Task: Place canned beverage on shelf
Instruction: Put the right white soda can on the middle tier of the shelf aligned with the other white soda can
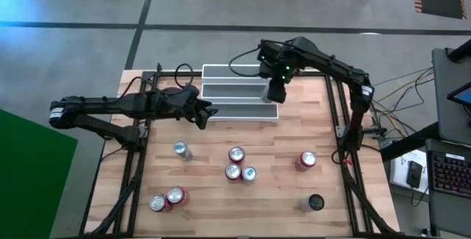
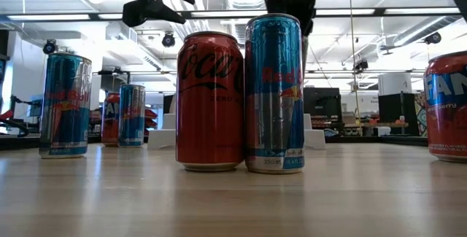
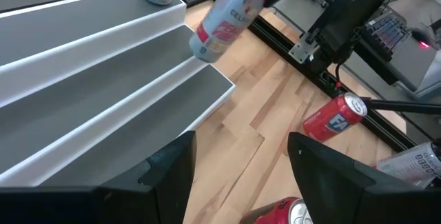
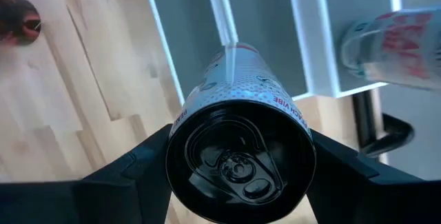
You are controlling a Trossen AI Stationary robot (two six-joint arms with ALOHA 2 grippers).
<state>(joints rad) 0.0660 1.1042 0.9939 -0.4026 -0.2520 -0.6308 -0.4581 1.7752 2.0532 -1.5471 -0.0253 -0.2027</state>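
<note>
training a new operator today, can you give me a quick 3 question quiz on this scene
1. True or false: the right gripper holds a can over the shelf.
2. Which gripper is empty? A) left B) right C) both
3. Fill in: one can already stands on the shelf's ____ step.

Key:
1. True. The white can is clamped between the right fingers, tilted above the steps.
2. A. The left gripper hovers open beside the shelf's lowest step with nothing between its fingers.
3. Top. It shows at the top step's end in both wrist views.
</note>
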